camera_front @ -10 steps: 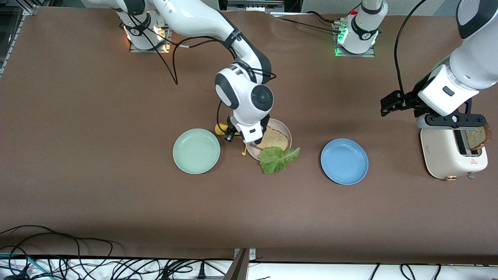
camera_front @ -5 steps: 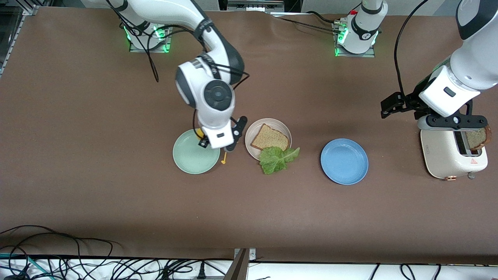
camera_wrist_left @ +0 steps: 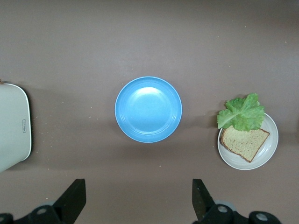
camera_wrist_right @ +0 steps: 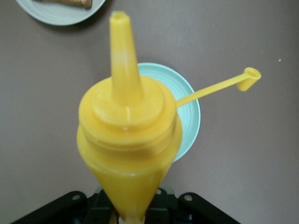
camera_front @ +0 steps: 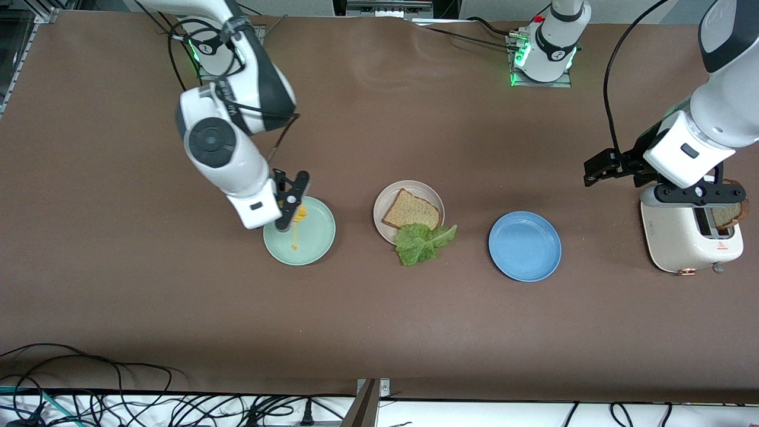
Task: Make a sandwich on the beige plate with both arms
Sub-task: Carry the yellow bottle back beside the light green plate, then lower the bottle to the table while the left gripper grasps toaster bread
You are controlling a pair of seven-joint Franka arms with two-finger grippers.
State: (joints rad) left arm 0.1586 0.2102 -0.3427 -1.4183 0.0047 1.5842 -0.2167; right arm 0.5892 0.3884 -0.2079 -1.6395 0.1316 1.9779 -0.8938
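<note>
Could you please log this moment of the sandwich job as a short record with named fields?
right end effector: shut on yellow squeeze bottle, over mint green plate
left end effector: open, high over table
beige plate: one bread slice, lettuce leaf overhanging its rim
toaster: second bread slice in slot
blue plate: nothing on it
</note>
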